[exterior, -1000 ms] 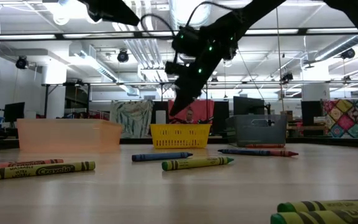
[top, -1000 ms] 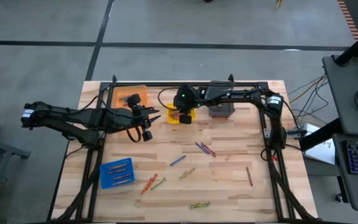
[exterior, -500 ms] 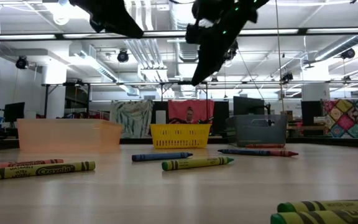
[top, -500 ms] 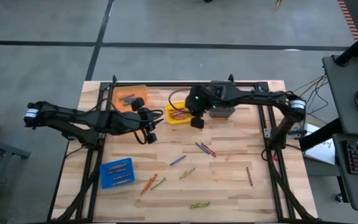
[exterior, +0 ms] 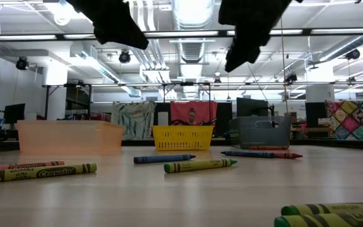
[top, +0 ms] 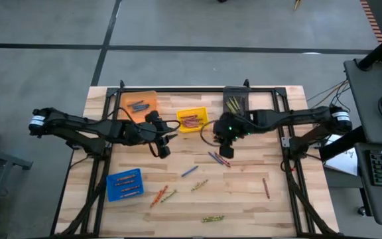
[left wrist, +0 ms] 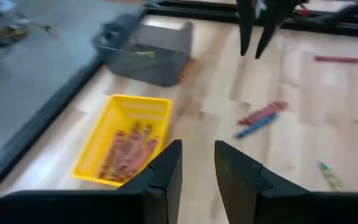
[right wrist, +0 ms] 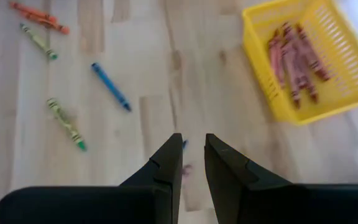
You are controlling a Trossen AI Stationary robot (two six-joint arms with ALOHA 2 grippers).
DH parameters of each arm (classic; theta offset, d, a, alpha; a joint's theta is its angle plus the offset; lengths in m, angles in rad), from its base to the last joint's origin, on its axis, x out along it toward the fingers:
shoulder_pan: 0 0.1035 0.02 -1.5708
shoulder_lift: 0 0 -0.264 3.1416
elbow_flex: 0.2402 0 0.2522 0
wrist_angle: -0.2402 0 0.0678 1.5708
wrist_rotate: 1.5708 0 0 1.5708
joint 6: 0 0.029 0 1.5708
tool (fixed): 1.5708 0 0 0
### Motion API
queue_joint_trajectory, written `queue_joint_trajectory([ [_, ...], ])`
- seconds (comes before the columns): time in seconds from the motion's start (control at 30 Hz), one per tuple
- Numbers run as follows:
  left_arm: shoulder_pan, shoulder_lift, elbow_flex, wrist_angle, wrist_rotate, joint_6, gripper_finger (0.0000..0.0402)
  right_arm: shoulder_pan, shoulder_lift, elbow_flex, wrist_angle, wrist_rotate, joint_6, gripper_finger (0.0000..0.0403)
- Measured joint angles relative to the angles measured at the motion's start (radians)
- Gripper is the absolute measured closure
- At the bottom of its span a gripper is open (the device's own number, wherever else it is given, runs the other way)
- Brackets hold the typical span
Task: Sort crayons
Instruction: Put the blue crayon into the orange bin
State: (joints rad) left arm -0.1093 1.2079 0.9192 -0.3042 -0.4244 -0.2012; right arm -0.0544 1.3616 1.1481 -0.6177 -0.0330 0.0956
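Loose crayons lie flat on the wooden table: a purple and red pair (top: pixel 219 159), a blue one (top: pixel 190 170), a green one (top: pixel 199 184), orange and green ones (top: pixel 162 194), a red one (top: pixel 266 188) and olive ones (top: pixel 212 218). My right gripper (top: pixel 224 151) hangs above the purple and red pair, its fingers a little apart with nothing between them (right wrist: pixel 193 140). My left gripper (top: pixel 161 149) hovers near the yellow bin (top: pixel 192 121), also slightly open and holding nothing (left wrist: pixel 197 146). Red crayons lie in the yellow bin (right wrist: pixel 316 56).
An orange bin (top: pixel 139 104) and a grey bin (top: pixel 236 103) stand along the far edge beside the yellow one. A blue bin (top: pixel 125 184) sits near left. A black frame rail (top: pixel 197 89) runs along the far edge. Bare wood lies between the two grippers.
My right gripper has swung away from above the yellow bin toward the table's right and near edges, rising as it went, and now hangs over the purple and red crayons. My left gripper has sunk a little. No crayon on the table has moved.
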Motion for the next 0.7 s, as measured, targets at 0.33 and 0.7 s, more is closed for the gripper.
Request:
queue_joint_trajectory([
  [0.33, -0.090, 0.138, 0.000, 0.077, 0.026, -0.074, 0.0286, 0.109, -0.047, -0.110, 0.046, 0.009, 0.121, 0.0346],
  [0.7, -0.172, 0.308, 0.000, 0.157, 0.024, -0.132, 0.0222, 0.196, -0.058, -0.139, 0.046, 0.009, 0.195, 0.0346],
])
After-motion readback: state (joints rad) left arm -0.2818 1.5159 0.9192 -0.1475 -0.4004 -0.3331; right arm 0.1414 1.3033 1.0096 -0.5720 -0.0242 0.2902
